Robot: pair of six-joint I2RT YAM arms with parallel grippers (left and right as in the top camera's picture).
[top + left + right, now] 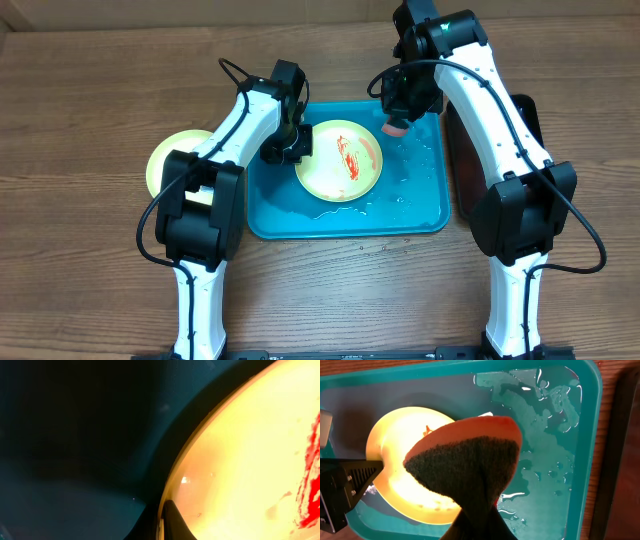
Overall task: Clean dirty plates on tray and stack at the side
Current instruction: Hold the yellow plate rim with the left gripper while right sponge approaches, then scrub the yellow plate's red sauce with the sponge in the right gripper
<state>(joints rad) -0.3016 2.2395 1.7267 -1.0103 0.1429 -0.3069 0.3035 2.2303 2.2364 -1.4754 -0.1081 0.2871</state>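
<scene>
1. Two plates: the smeared plate (340, 160) lies on the one tray (420, 215). The second plate (170, 160) sits on the table (80, 280), just left of the tray.
2. The left claw (290, 150) is clamped on the smeared plate's left rim. Both wrist views show its finger (172, 520) there.
3. The right claw (475, 527) pinches one sponge (396, 127) over the tray's far side. Its wrist view shows water (540, 420) pooled on the tray.
4. One black tray (525, 115) lies just right of the tray.

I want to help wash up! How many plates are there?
2. One sauce-smeared plate lies on the blue tray; a second plate sits on the table left of it, partly under the left arm. Another could be hidden beneath.
</scene>
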